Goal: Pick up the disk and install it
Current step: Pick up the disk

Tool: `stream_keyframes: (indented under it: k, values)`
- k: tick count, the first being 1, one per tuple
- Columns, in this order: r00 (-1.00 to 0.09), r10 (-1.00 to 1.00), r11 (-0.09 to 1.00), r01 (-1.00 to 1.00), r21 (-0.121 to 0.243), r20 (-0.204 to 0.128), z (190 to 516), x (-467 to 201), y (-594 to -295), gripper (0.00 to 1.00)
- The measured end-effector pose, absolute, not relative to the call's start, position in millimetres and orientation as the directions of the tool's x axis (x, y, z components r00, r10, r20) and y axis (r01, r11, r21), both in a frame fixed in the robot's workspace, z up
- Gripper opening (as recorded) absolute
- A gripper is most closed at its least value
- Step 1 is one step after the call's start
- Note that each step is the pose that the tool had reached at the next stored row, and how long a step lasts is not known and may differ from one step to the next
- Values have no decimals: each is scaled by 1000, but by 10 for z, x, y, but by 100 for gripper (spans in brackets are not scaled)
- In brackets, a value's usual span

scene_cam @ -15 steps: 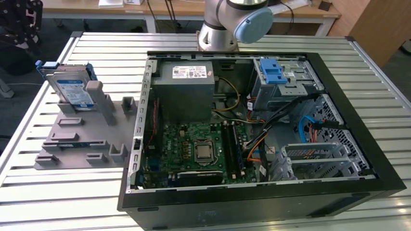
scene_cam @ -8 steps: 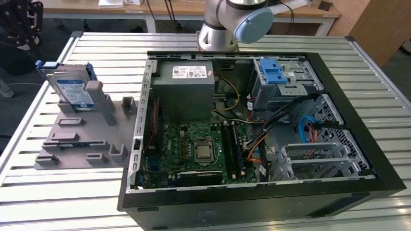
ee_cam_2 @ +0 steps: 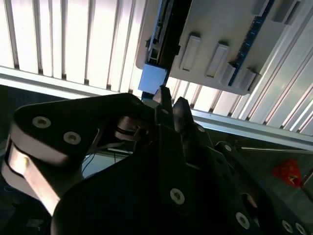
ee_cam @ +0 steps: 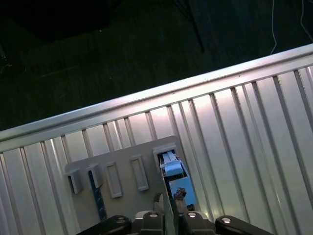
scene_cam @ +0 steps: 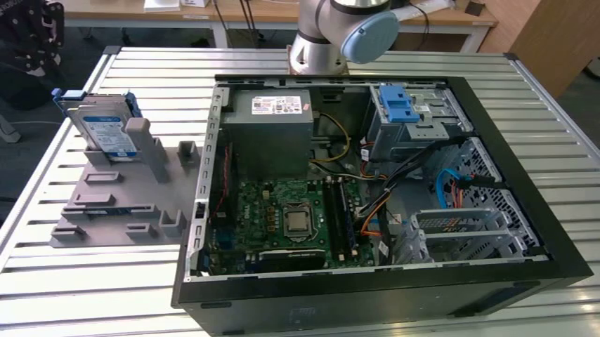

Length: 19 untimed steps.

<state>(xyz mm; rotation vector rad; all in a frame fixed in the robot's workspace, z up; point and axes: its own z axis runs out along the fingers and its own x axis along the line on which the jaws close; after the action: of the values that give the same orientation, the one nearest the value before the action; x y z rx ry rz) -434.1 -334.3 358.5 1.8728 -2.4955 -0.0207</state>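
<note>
Hand (ee_cam_2: 172, 102) hangs over the grey holder (scene_cam: 103, 210), fingers drawn narrow, almost together, gripping nothing. At the exterior view's upper left, the disk (scene_cam: 98, 126) stands on edge in that holder on the counter (scene_cam: 56, 274), beside the open computer case (scene_cam: 375, 298).

A gripper (ee_cam: 168, 197) is hanging over a grey slotted stand (ee_cam: 122, 169) that is lying on a ribbed metal table (ee_cam: 244, 127). The disk (ee_cam: 172, 166) is standing on edge in the stand's end slot, its blue frame facing the gripper. Dark floor (ee_cam: 98, 58) is showing past the table's edge.
</note>
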Motion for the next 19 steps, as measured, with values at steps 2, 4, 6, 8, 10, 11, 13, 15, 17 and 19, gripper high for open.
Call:
stream_keyframes:
  k: [2,4,6,8,10,11,13,15,17,19]
  values:
    - [-270,-963,270,-963,23,9,3578,-4342,-3333,29]
    - [-251,-968,251,-968,23,9,3570,-4340,-3332,35]
    - [-217,-976,217,-976,24,9,3560,-4341,-3331,47]
    - [-182,-983,182,-983,23,9,3547,-4341,-3331,53]
    - [-159,-987,159,-987,23,10,3531,-4341,-3330,59]
    - [-153,-988,154,-988,23,13,3520,-4341,-3326,59]
    - [-146,-989,146,-989,20,19,3497,-4341,-3314,59]
    - [-137,-990,137,-990,19,22,3476,-4341,-3305,59]
    - [-121,-992,122,-992,18,23,3460,-4339,-3303,59]
    - [-107,-994,107,-994,17,23,3442,-4338,-3300,59]
